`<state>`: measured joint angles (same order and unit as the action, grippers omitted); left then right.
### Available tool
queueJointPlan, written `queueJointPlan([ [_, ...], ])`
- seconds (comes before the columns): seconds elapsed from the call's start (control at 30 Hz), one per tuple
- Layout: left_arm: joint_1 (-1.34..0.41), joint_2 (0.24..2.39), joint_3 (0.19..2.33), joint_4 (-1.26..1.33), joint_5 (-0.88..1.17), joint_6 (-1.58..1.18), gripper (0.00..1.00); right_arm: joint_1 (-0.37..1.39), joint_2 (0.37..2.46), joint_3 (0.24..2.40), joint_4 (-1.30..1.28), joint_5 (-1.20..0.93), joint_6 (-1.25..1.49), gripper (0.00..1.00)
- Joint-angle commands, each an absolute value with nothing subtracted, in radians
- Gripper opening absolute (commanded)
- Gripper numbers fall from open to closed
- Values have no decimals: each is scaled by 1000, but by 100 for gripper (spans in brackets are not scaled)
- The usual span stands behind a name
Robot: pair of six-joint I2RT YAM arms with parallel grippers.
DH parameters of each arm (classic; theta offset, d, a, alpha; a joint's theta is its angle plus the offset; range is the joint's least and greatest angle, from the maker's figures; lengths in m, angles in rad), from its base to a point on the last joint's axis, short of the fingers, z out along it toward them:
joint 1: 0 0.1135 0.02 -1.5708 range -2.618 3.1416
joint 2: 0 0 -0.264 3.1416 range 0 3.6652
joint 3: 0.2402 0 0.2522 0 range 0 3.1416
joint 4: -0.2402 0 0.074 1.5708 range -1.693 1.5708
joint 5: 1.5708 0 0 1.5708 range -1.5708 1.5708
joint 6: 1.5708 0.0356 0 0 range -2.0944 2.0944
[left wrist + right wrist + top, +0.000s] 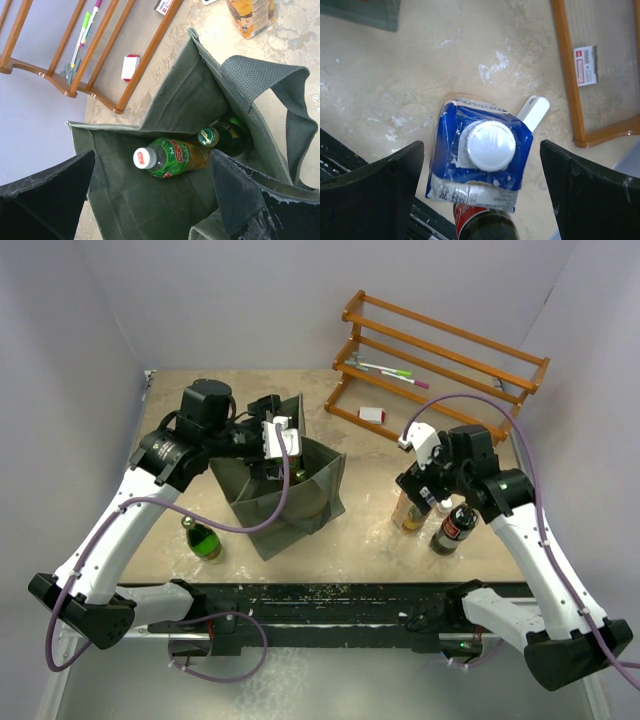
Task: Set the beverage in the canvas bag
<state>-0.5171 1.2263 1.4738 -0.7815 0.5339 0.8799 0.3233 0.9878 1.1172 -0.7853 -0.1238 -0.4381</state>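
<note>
The left gripper (150, 200) hung spread and empty over the dark grey-green canvas bag (190, 95), which held a green-labelled plastic bottle (170, 157) and a dark glass bottle (227, 139). Right of the bag, the right gripper (481, 167), also spread, hung above a blue-topped, white-capped carton (479, 152). Lowering and closing on it seemed next.

Inside the canvas bag (190, 95), the dark green bottle (229, 137) shows only its cap and shoulder. Its lower part is hidden by the bag wall. Beyond the canvas bag, the carton (250, 17) is cut off by the upper picture edge. Print on the white tag (130, 67) is too small to read.
</note>
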Motion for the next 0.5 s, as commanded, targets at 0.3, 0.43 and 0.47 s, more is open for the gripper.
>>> queueJointPlan([
  [0.3, -464, 1156, 1501, -745, 502, 808, 99, 322, 1057, 1091, -790, -140, -479, 74],
  [0.43, -424, 1133, 1484, -713, 530, 745, 99, 322, 1046, 1114, -763, -177, -479, 60],
  [0.47, -415, 1127, 1485, -714, 534, 740, 99, 322, 1040, 1123, -760, -192, -478, 56],
])
